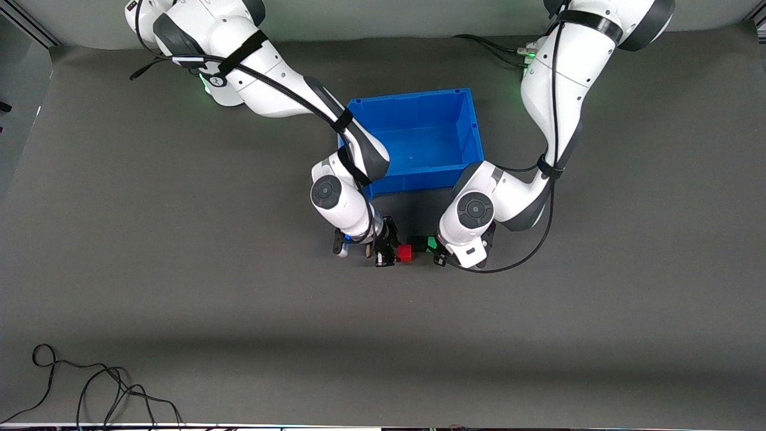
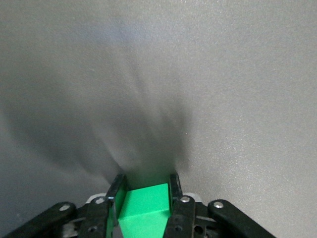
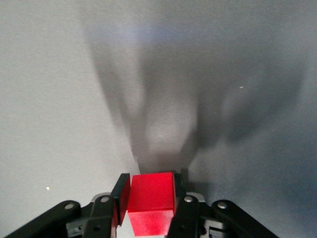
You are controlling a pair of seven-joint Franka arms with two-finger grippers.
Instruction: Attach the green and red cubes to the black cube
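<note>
My left gripper (image 1: pixel 435 249) is shut on the green cube (image 1: pixel 430 243), which fills the gap between its fingers in the left wrist view (image 2: pixel 146 208). My right gripper (image 1: pixel 390 251) is shut on the red cube (image 1: pixel 406 252), also seen gripped in the right wrist view (image 3: pixel 151 198). Both cubes are low over the grey mat, nearer to the front camera than the blue bin (image 1: pixel 413 96), a short gap apart. That gap is dark. I can make out the black cube there in the front view; the wrist views show only mat past the held cubes.
The blue bin stands open and empty in the middle of the table, close to both forearms. A loose black cable (image 1: pixel 90 389) lies at the table's near edge toward the right arm's end. The grey mat (image 1: pixel 179 287) extends all around.
</note>
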